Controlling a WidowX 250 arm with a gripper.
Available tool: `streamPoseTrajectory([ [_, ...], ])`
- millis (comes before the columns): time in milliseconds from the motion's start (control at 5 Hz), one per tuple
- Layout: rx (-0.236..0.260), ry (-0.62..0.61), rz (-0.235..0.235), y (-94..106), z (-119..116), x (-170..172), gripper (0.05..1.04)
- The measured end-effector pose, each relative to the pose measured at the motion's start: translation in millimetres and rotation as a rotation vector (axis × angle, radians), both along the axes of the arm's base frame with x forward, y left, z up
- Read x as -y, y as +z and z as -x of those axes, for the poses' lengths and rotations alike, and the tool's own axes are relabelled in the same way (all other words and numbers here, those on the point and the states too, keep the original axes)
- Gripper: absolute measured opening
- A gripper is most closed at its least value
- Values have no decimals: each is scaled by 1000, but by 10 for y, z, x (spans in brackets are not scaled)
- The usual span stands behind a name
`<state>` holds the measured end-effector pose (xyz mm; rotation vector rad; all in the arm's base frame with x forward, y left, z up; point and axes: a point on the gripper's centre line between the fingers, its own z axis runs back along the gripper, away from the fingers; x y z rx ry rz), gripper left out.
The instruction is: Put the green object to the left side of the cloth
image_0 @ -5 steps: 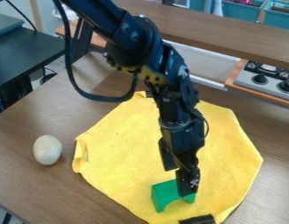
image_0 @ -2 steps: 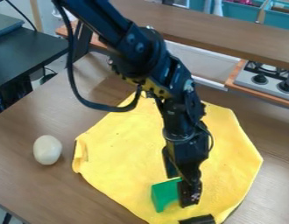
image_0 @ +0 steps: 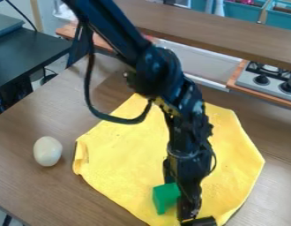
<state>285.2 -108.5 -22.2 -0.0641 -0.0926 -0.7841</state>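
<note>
The gripper [image_0: 188, 216] hangs low over the front part of the yellow cloth [image_0: 124, 154], with its tip beside a black object [image_0: 199, 221] at the cloth's front edge. Directly left of the gripper, the green object [image_0: 165, 197] rests on the cloth, its right part hidden behind the gripper. How the gripper's two fingers stand relative to each other is not discernible.
A white egg-shaped object [image_0: 47, 151] lies on the wooden table [image_0: 30, 185] left of the cloth. A raised wooden ledge [image_0: 218, 31] and a toy stove [image_0: 268, 79] are at the back right. A dark table [image_0: 27, 55] stands at the upper left.
The gripper has moved toward the front of the cloth, from over the green object's right part to beside the black object. The green object and the cloth have stayed in place.
</note>
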Motion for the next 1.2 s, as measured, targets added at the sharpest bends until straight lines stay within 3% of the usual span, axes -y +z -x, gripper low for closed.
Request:
streamPoseTrajectory([
  [200,64,33,-39,-19,-46,7,742],
  [400,65,47,-31,-47,-16,5,589],
  [600,58,44,-27,-38,-11,15,589],
  [800,51,65,15,79,-36,90,589],
  [1200,142,174,110,465,-420,418,589],
])
